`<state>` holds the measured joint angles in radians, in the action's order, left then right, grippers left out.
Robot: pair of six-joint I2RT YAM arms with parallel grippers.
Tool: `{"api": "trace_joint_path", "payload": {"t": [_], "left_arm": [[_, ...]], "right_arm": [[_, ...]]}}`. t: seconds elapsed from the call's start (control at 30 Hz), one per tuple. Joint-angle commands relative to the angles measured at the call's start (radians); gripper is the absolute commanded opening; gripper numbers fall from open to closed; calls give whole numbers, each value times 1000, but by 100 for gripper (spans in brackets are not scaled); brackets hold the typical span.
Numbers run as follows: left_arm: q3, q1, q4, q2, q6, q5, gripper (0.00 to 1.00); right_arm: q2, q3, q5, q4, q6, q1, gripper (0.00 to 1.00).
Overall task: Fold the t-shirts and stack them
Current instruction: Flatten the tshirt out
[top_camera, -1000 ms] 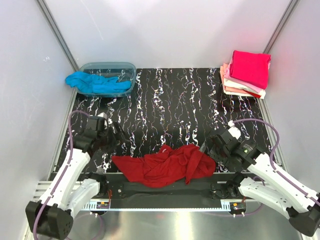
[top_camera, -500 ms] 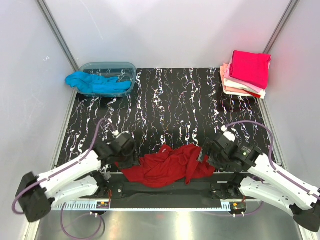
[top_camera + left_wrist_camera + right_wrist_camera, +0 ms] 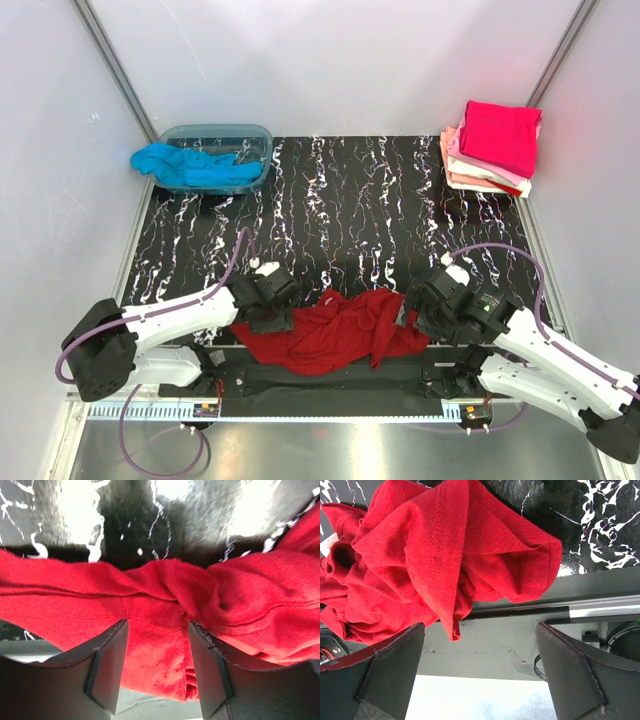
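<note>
Top view: the crumpled dark red shirt point(image 3: 335, 330) lies along the table's point(image 3: 350, 200) near edge, with its long axis left to right. A turquoise shirt point(image 3: 185, 165) drapes over the tub point(image 3: 252, 138) at far left, and a folded stack point(image 3: 492, 145) sits at far right.
Left wrist: the left gripper point(image 3: 157, 670) is part-open, its fingers straddling the shirt.
Right wrist: the right gripper point(image 3: 480, 680) is spread wide, holding nothing, just beside the shirt's corner.

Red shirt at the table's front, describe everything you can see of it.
The red shirt is soft knit cloth, unfolded and crumpled, with stitched hems and a small white tag showing. It lies at the near edge of the black marbled table, partly hanging over. The open left gripper straddles a bunched fold; the open right gripper sits at its right end.
</note>
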<state>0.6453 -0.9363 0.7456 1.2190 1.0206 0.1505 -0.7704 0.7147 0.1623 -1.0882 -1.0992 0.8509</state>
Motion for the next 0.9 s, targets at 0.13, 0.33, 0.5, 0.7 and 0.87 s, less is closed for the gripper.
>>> {"api": "trace_joint_path", "payload": {"t": [0.13,0.33,0.5,0.7,0.87], "left_arm": [[62,-15,-23,7,-19,104,59],[60,-16,-15,74,-22,119,39],[62,-18,0,39,-14,133,0],[233,-13,187,-67,-39,245,0],[295,20,213,-84,-71,255,0]], "right_arm": [[6,-35,-23,42,9,10,100],[-12,-24,-27,53,18,8,100],[-27,-2,-52,54,38,11,99],[-130,49,-35,82,-22,224,92],[-280,31,-9,175,-99,372,93]]}}
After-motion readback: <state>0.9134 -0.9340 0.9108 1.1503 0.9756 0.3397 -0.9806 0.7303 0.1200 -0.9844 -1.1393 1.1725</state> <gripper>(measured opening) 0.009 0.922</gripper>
